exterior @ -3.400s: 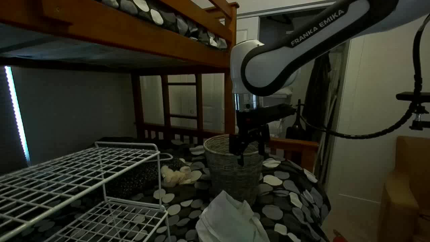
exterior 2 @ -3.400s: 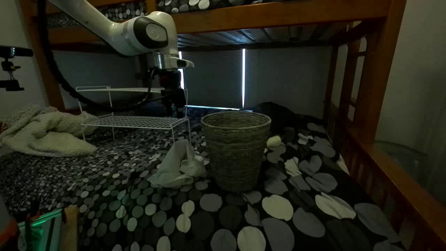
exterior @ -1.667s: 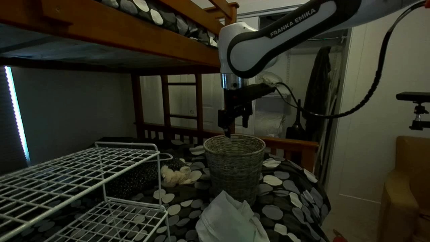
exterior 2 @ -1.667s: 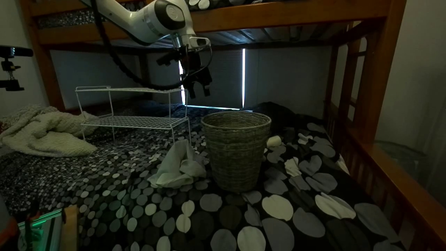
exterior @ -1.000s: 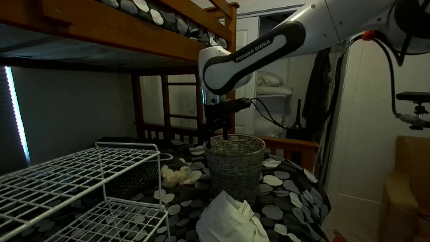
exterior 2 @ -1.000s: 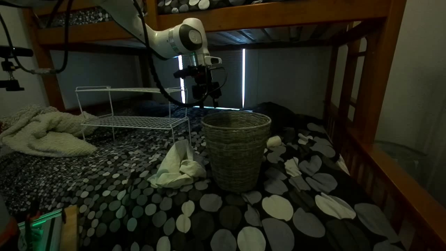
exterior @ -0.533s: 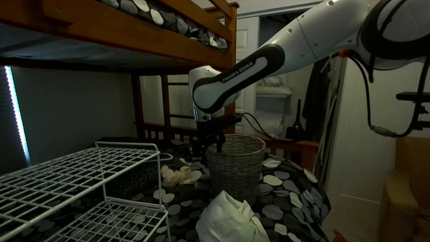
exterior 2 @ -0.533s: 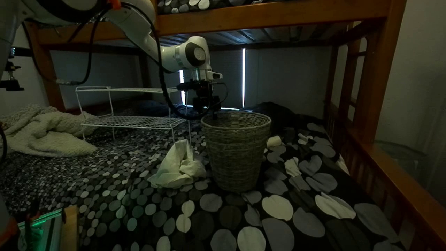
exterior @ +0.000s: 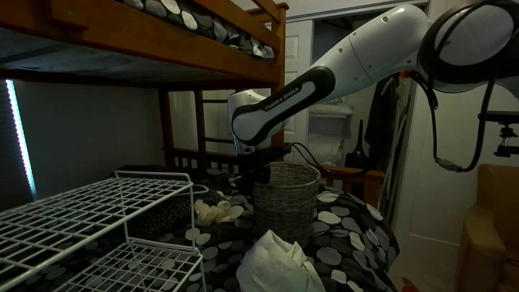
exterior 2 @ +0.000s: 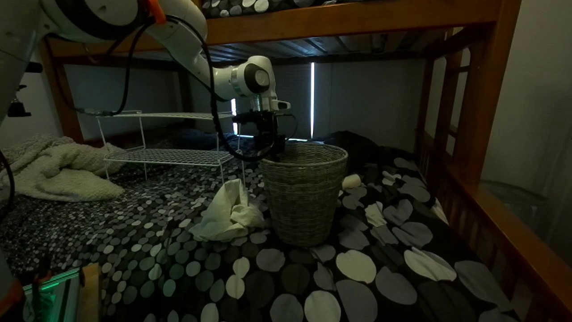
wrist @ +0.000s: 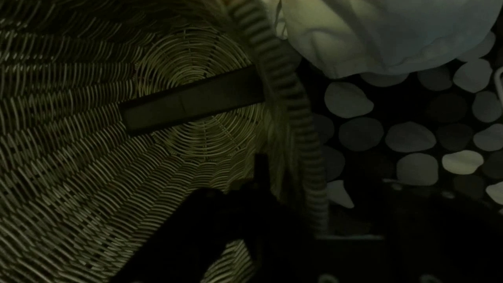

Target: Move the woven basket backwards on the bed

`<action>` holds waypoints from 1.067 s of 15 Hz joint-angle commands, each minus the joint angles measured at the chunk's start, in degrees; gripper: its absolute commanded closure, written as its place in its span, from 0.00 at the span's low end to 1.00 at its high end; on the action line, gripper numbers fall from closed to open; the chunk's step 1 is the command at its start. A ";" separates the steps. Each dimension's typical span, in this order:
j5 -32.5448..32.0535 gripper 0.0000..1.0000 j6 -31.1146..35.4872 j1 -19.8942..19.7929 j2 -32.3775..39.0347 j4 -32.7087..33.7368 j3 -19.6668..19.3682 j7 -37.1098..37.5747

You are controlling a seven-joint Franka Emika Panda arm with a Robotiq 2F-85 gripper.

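Observation:
The woven basket stands upright on the bed in both exterior views (exterior: 286,211) (exterior 2: 306,201). The wrist view looks down into it, with its inner wall (wrist: 70,157) on the left. My gripper shows low at the basket's rim in both exterior views (exterior: 255,184) (exterior 2: 272,154). In the wrist view my gripper (wrist: 326,171) is open and straddles the rim, with one dark finger inside the basket and the other outside. A gap shows between the rim and the outer finger. The fingers are very dark, so contact with the wall cannot be told.
A white cloth (exterior: 277,263) lies close beside the basket. A white wire rack (exterior: 154,194) stands on the dotted bedding (exterior 2: 268,286). A wooden rail (exterior 2: 523,241) edges the bed, and the upper bunk (exterior 2: 357,20) hangs above. A dark flat bar (wrist: 192,100) shows across the basket's bottom.
My gripper first rose, then moved across to the basket's rim nearer the rack and came down, one finger going inside. The basket has not visibly moved.

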 commanded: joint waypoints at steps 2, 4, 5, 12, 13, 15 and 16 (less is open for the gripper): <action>0.97 0.84 -0.95 0.69 0.10 0.40 -1.32 -0.77; 1.07 1.00 -1.17 0.61 0.25 0.34 -1.33 -1.39; 1.30 1.00 -1.26 0.56 0.48 0.49 -1.30 -1.49; -9.92 0.98 -1.48 3.61 -2.54 0.96 -4.98 0.77; -12.75 0.98 -1.49 4.20 -2.62 1.51 -5.70 0.73; -16.82 0.98 -1.77 5.00 -2.46 2.55 -6.50 0.93; -19.15 0.98 -1.79 5.38 -2.21 3.31 -6.96 0.90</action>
